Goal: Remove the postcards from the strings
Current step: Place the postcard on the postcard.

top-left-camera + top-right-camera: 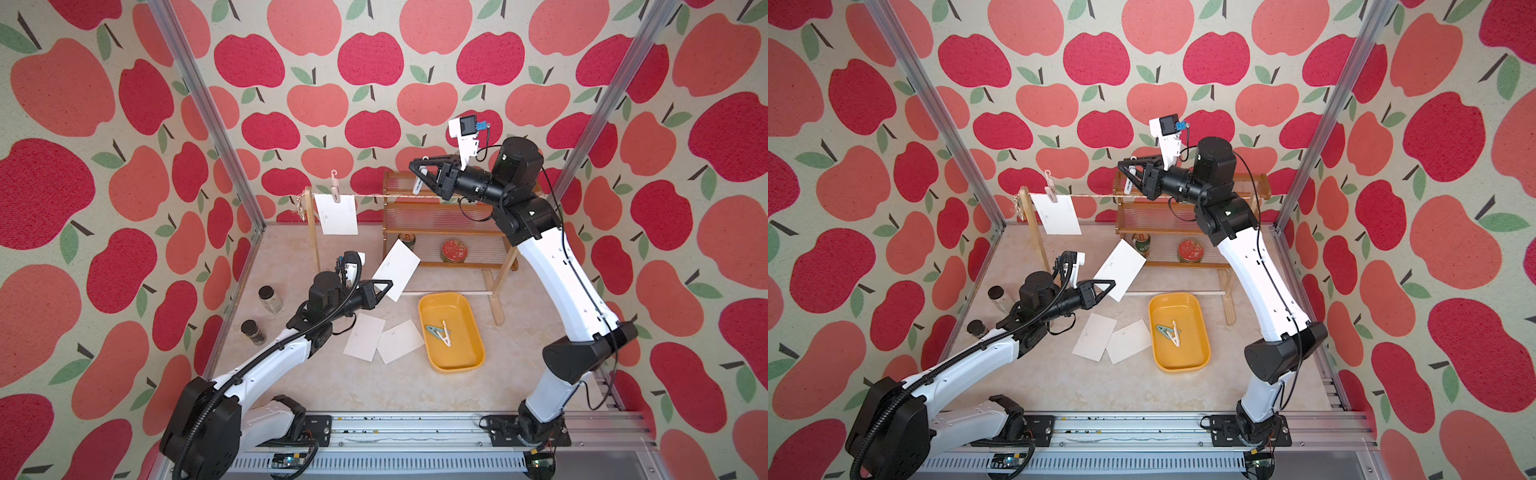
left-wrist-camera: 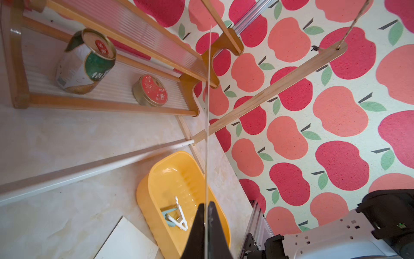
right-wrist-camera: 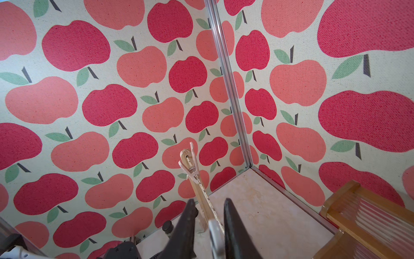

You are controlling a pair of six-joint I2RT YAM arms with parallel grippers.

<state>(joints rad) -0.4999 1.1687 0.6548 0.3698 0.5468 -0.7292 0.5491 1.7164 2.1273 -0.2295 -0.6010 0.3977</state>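
Note:
The strings point(image 1: 374, 195) are a single twine stretched between wooden posts. One white postcard point(image 1: 336, 214) still hangs on it under a pink clothespin point(image 1: 334, 187). My left gripper point(image 1: 388, 290) is shut on a corner of another postcard point(image 1: 397, 268), held in the air below the twine; in the left wrist view this postcard point(image 2: 207, 112) shows edge-on. Two more postcards point(image 1: 365, 336) point(image 1: 401, 340) lie on the table. My right gripper point(image 1: 412, 166) is shut on a white clothespin point(image 1: 419, 183) whose lower end reaches the twine. In the right wrist view that clothespin point(image 3: 216, 235) sits between the jaws.
A yellow tray point(image 1: 473, 353) holding clothespins point(image 1: 438, 332) sits right of the lying cards. A wooden shelf point(image 1: 440, 230) with two cans stands behind the twine. Two dark-lidded jars point(image 1: 270, 297) point(image 1: 253, 330) stand at the left wall. A white base rod point(image 1: 449, 293) runs along the table.

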